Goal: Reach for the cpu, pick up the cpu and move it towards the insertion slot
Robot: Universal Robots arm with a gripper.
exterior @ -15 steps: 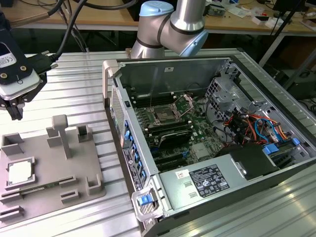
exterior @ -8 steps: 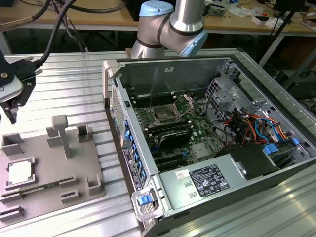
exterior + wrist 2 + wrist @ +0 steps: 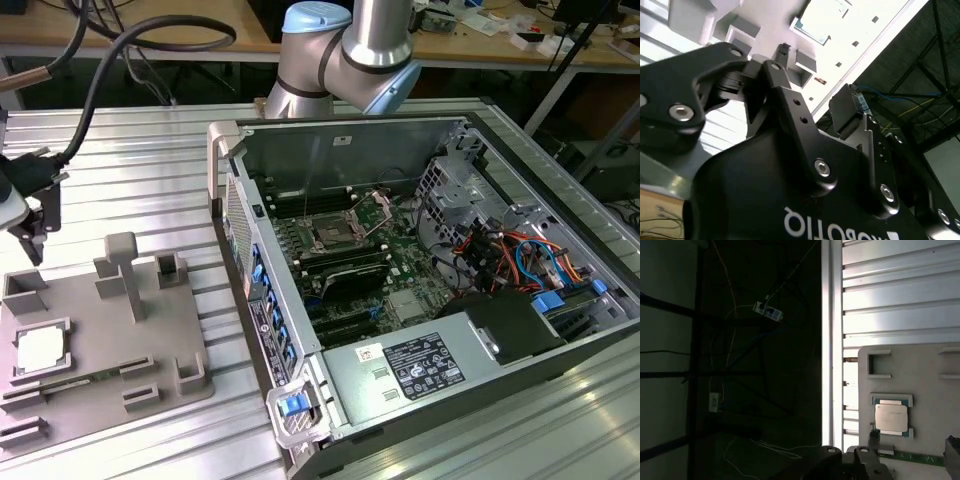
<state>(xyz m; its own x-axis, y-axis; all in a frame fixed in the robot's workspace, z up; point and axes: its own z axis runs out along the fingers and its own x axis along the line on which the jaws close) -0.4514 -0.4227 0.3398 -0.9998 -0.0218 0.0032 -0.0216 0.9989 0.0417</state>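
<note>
The cpu [image 3: 40, 350] is a silvery square chip with a thin green rim. It lies flat in a framed recess by the left edge of a grey fixture plate [image 3: 100, 330], on the exterior view's left. The first wrist view also has the cpu [image 3: 891, 417] in its recess. My gripper [image 3: 38, 225] hangs above the plate's far corner, up and back from the chip and apart from it. It is open and holds nothing. One finger [image 3: 874, 439] shows close to the chip's recess. The insertion slot [image 3: 330, 237] sits on the motherboard inside the open computer case, its metal frame raised.
Upright posts [image 3: 125, 270] and brackets stand on the fixture plate, and a memory stick [image 3: 90, 378] lies along its near side. The case's tall side wall [image 3: 235, 200] stands between the plate and the motherboard. A black cable [image 3: 100, 60] loops overhead. The table is ribbed aluminium.
</note>
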